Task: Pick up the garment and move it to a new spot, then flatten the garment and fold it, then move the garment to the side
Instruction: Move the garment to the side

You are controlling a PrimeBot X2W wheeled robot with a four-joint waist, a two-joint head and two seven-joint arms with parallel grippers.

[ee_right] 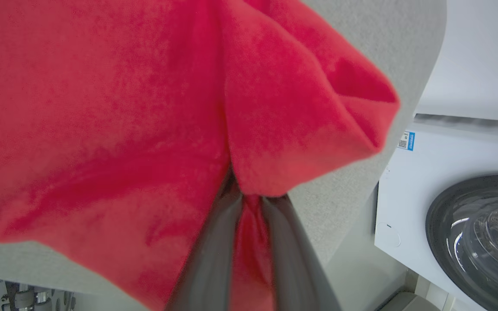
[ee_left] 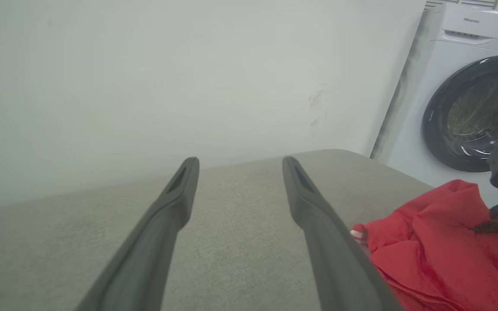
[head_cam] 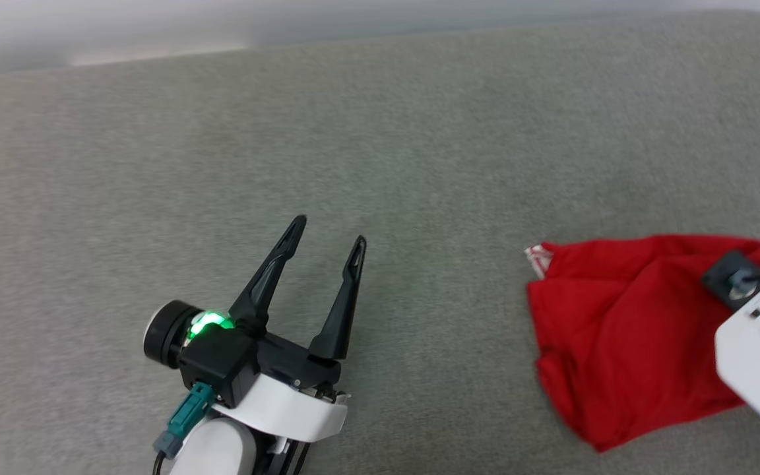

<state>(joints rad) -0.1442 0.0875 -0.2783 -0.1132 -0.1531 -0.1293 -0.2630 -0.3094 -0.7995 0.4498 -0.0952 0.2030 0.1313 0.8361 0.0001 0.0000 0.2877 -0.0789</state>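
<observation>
My right claw (ee_right: 253, 203) was pinched tight on the red shirt (head_cam: 617, 330). In my right wrist view, my two dark fingers (ee_right: 214, 242) came up from the bottom middle. A bunch of red cloth was squeezed between them. The rest of the shirt spread over the left and top of that view.

In my head view, the shirt lay in a rough square bundle at the right side of the frame, on the soft grey top (head_cam: 353, 132). A little bit of red-and-white striped trim (head_cam: 538, 257) poked out at the shirt's upper left corner. My white right wrist was at the right edge, over the right end of the shirt.

My left claw (head_cam: 329, 232) was at the lower left of my head view. Its fingers were spread wide and it held nothing. It was well apart from the shirt. It did not touch the grey top.

In my left wrist view, the shirt was at the lower right. A white washing machine (ee_left: 448, 65) with a round dark door stood at the upper right, beside a pale wall (ee_left: 145, 65).
</observation>
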